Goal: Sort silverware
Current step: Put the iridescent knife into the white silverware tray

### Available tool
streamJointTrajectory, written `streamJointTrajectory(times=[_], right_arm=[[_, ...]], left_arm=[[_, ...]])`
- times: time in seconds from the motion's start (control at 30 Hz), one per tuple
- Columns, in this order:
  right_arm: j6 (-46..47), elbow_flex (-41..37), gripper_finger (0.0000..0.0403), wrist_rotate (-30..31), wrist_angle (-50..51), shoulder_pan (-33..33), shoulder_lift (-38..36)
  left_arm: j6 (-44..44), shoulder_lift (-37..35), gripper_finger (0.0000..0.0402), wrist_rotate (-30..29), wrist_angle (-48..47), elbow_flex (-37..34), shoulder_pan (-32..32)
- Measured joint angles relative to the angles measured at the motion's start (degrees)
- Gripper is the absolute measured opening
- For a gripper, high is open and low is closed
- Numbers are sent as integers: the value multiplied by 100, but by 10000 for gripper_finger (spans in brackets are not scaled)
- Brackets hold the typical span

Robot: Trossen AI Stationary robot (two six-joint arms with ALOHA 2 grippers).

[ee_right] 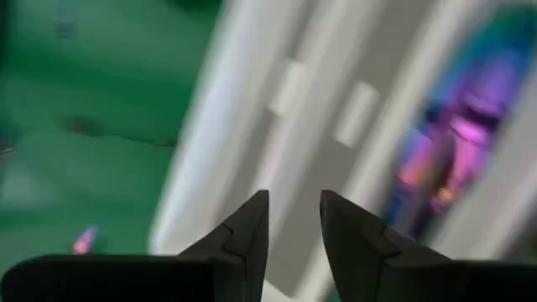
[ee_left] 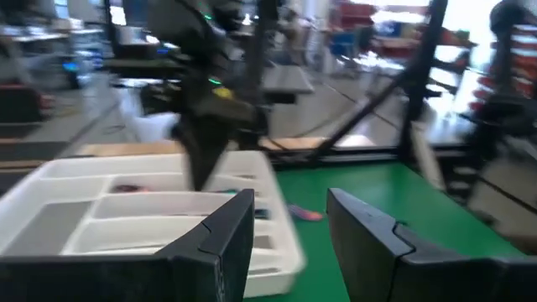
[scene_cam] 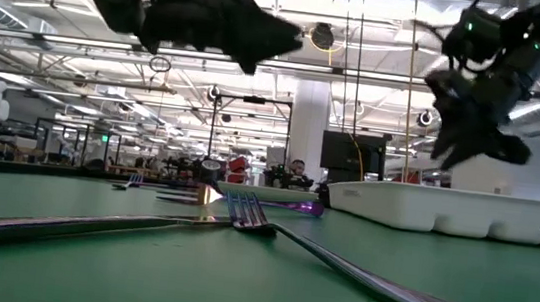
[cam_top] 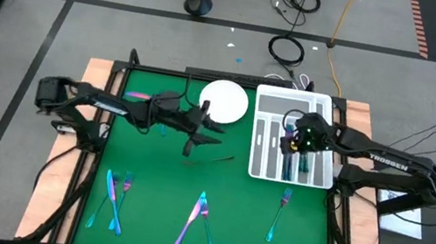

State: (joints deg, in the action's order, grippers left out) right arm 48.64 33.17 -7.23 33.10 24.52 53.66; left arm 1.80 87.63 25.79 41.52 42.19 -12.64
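I have the right gripper (cam_top: pixel 294 144) hanging over the white slotted tray (cam_top: pixel 256 168) at the table's far right, fingers parted a little with nothing between them, and iridescent pieces already lie in the slot beneath it (ee_right: pixel 457 151). The left gripper (cam_top: pixel 209 131) hovers mid-table just beside the white round plate (cam_top: pixel 223 101), jaws apart and empty. The rest of the silverware is spread on the green mat: a fork and its neighbours at the near left (cam_top: pixel 115 198), a crossed pair near the middle (cam_top: pixel 198 221), a lone fork at the near right (cam_top: pixel 279 210), two pieces at the far left (cam_top: pixel 137 95). I judge these light, rigid and slick, lying flat enough that fingers could skate off them, so I would pinch each across the narrow handle near its middle, where it should balance. The tray's other slots look mostly bare, and the plate holds nothing I can see.
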Motion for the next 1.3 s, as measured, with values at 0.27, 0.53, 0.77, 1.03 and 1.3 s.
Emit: streamJointTrajectory(times=[0.27, 0.53, 0.77, 1.03, 1.3], right_arm=[[-367, 225, 100, -4, -1973, -1057, 13], [-1215, 225, 100, 552, -3491, -2312, 592], [-1808, 223, 100, 589, -4768, -3095, 1752], [-2309, 223, 100, 611, -6203, -3473, 2955], [-2381, 223, 100, 1035, -6618, -3477, 3409]], left_arm=[[464, -1488, 153, -498, -2842, 54, 834], [-1079, -2119, 153, -1583, -5813, 361, 1424], [-2114, -1530, 153, -1370, -6466, 352, 2074], [-2696, -771, 153, -1068, -6806, 598, 2557], [-2546, -697, 153, -1614, -7018, 662, 2569]])
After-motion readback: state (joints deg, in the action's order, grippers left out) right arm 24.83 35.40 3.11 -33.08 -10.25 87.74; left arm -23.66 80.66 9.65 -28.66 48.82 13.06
